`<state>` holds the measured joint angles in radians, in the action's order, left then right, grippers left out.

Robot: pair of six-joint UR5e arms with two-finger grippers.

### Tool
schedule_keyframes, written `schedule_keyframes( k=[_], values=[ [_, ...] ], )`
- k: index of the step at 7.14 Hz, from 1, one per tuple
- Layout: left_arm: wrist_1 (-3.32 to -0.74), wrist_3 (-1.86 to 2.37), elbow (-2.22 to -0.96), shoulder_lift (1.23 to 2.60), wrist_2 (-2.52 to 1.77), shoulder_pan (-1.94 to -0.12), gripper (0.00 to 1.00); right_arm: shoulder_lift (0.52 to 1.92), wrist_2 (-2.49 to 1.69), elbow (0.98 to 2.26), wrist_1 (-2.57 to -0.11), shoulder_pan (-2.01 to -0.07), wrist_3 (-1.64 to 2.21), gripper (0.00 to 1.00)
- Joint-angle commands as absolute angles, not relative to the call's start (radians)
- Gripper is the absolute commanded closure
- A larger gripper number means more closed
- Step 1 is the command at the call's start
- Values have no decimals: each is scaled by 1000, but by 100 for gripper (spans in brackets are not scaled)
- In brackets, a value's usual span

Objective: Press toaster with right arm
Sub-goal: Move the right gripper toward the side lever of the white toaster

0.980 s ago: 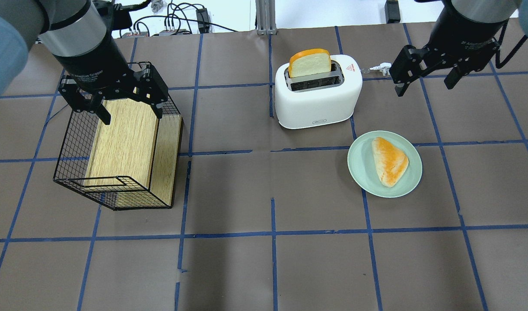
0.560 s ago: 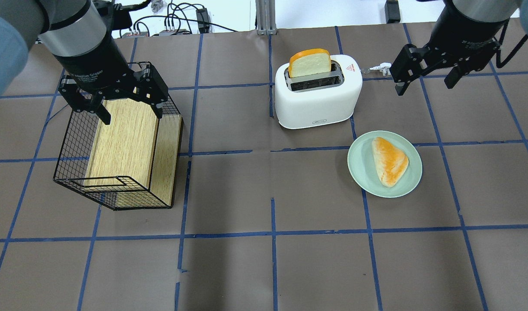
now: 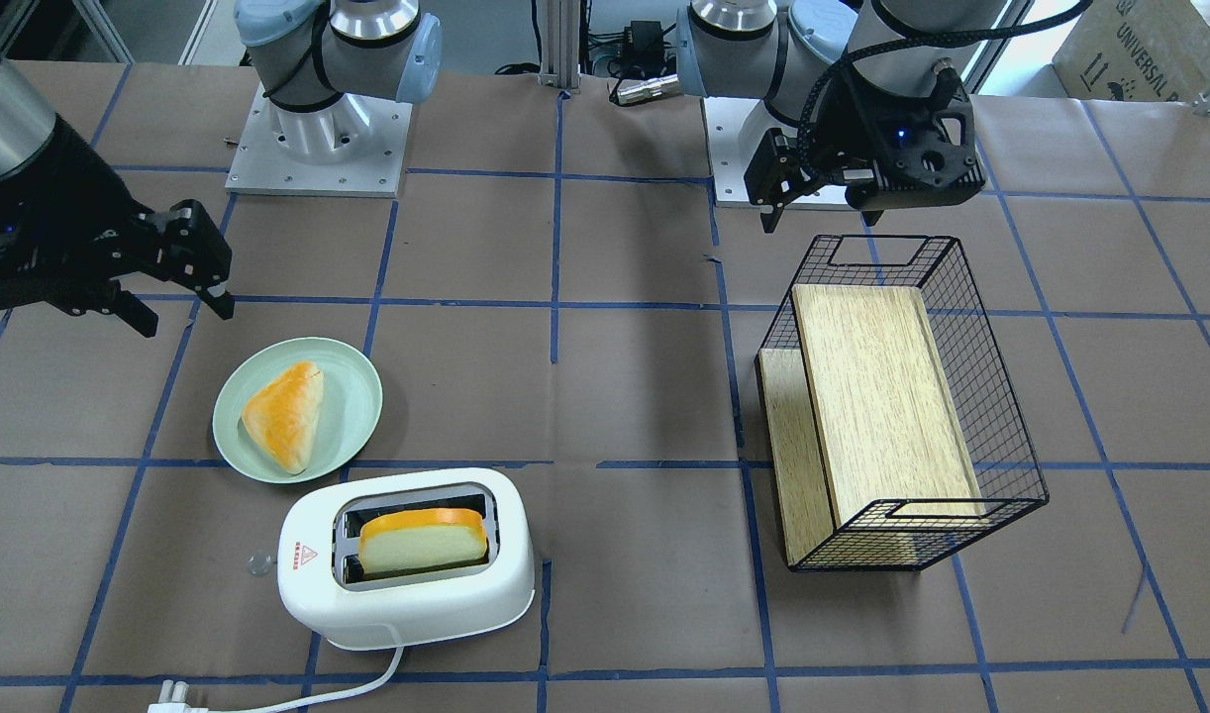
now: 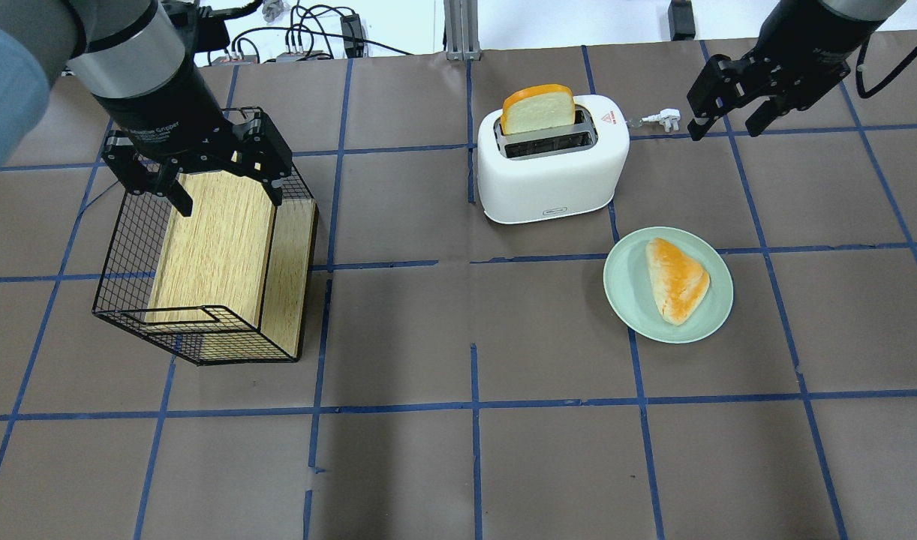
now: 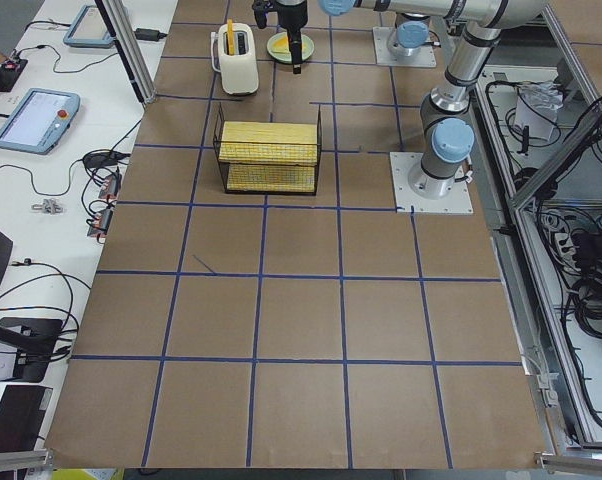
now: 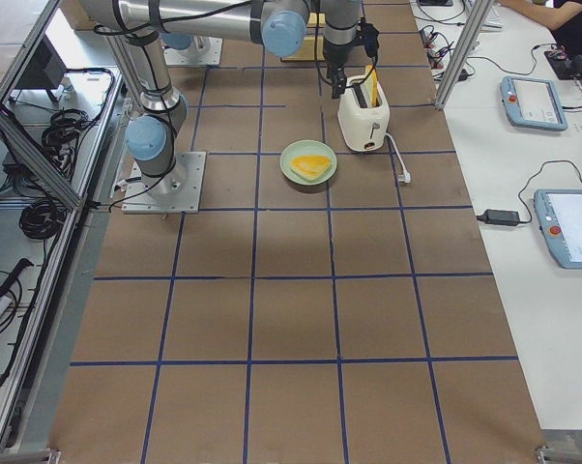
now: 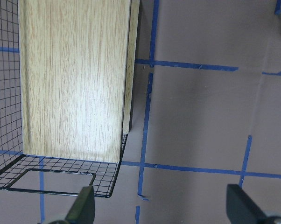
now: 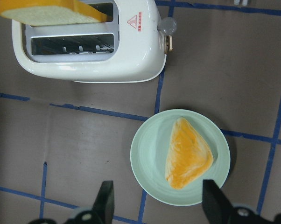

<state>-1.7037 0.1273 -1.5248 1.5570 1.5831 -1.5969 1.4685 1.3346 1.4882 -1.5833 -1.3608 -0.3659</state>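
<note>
The white toaster (image 4: pixel 552 176) stands at the far middle of the table, a slice of bread (image 4: pixel 537 109) upright in its far slot. Its lever knob (image 8: pixel 167 25) sticks out of the end with the red triangle sticker. My right gripper (image 4: pixel 723 131) is open and empty, in the air to the right of that end, near the white plug (image 4: pixel 662 118). In the front view the right gripper (image 3: pixel 184 315) only seems to hang beyond the plate. My left gripper (image 4: pixel 230 201) is open and empty over the wire basket (image 4: pixel 128 255).
A green plate (image 4: pixel 623 300) with a triangular pastry (image 4: pixel 676 277) lies in front of the toaster's right end. The black wire basket holds a wooden board (image 4: pixel 218 240) on the left. The toaster's cord (image 3: pixel 357 688) ends in the white plug beside it.
My right gripper has moved away toward the far edge of the table, still open. The left arm, toaster and plate have not moved.
</note>
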Motion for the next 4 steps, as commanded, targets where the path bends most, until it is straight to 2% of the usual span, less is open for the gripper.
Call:
schedule_keyframes(
  k=[1, 4],
  values=[
    [-1704, 127, -1525, 1557, 1583, -1597, 0, 1363, 1212, 1433, -1580, -1290, -464, 96],
    [-1704, 127, -1525, 1557, 1583, -1597, 0, 1186, 1085, 1356, -1591, -1299, -512, 97]
  ],
)
